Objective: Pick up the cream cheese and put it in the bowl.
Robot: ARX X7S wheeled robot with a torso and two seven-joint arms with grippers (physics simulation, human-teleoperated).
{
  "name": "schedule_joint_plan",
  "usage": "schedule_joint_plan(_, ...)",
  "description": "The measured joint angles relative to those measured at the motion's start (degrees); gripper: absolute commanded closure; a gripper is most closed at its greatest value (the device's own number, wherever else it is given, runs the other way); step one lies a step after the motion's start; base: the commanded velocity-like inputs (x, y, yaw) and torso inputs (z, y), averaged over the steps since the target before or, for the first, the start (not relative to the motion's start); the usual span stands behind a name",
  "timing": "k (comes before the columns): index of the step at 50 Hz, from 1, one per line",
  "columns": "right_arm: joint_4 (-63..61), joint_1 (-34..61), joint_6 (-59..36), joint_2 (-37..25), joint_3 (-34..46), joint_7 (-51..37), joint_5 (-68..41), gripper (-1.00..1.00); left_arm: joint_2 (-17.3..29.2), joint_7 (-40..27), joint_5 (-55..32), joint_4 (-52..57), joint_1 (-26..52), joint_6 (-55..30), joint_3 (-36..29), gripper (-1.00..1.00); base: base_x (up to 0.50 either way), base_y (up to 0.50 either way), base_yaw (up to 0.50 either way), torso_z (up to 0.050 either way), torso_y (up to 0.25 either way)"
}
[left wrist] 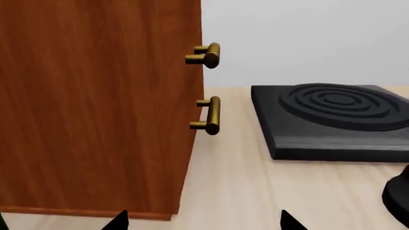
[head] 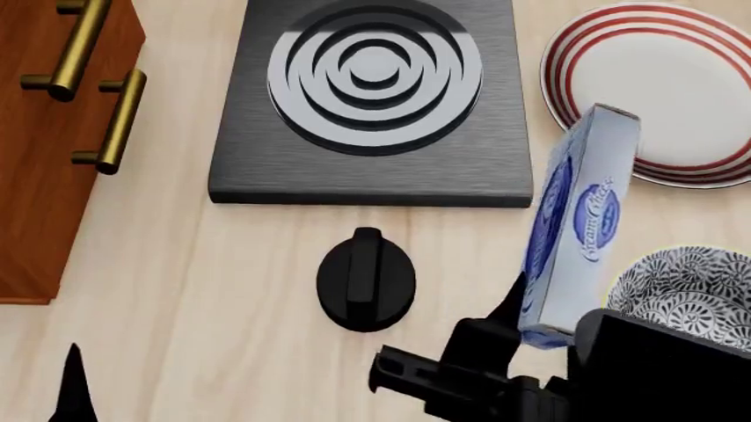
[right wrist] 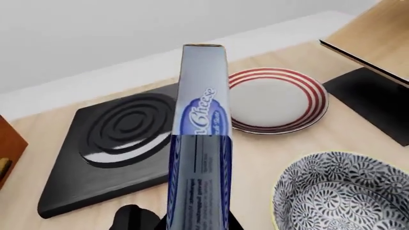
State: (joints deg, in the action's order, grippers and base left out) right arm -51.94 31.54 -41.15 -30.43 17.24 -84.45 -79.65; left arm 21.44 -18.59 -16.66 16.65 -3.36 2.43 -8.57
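Note:
The cream cheese [head: 581, 224], a silvery-blue box with a dark blue oval logo, stands on end in my right gripper [head: 543, 330], lifted above the table. In the right wrist view the box [right wrist: 199, 139] rises between the black fingers, which are shut on its lower end. The bowl [head: 687, 290], white with dark floral pattern, sits just right of the box; it also shows in the right wrist view [right wrist: 345, 191]. My left gripper [left wrist: 203, 223] is open and empty over bare table beside the wooden cabinet; one fingertip [head: 73, 387] shows at the head view's lower left.
A black stove plate with rings [head: 373, 97] lies at the back centre, a black knob [head: 366, 280] in front of it. A red-striped white plate [head: 663, 88] is at the back right. A brown cabinet with brass handles [head: 47, 132] stands at the left.

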Motion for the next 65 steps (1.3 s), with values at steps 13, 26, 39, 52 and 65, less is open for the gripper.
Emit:
schedule_joint_plan(13, -1.25, 7.19, 7.22, -16.04, -2.75, -3.7, -20.8, 1.0, 0.16, -0.4, 0.22, 1.3, 0.51, -1.27, -0.74, -1.0, 0.0, 0.0, 0.0, 0.0, 0.0)
schedule_joint_plan(26, -2.77, 7.53, 12.36, -29.9, -5.89, -3.65, -32.57, 1.0, 0.33, -0.63, 0.38, 2.08, 0.74, -1.81, -1.25, -1.0, 0.0, 0.0, 0.0, 0.0, 0.0)
schedule_joint_plan(39, -5.25, -5.08, 14.42, -41.55, -18.73, -1.32, -38.83, 1.0, 0.38, -0.65, 0.3, 2.21, 1.44, -2.26, -1.75, -1.0, 0.0, 0.0, 0.0, 0.0, 0.002)
schedule_joint_plan(52, -7.2, -16.94, 8.59, -44.02, -35.04, -3.47, -47.09, 1.0, 0.51, -0.84, 0.28, 2.85, 1.53, -2.6, -2.16, -1.0, 0.0, 0.0, 0.0, 0.0, 0.0)
schedule_joint_plan(65, -7.02, -20.82, 6.15, -44.64, -37.44, -3.2, -49.71, 1.0, 0.72, -1.08, 0.26, 3.51, 1.33, -2.74, -2.38, -1.0, 0.0, 0.0, 0.0, 0.0, 0.0)
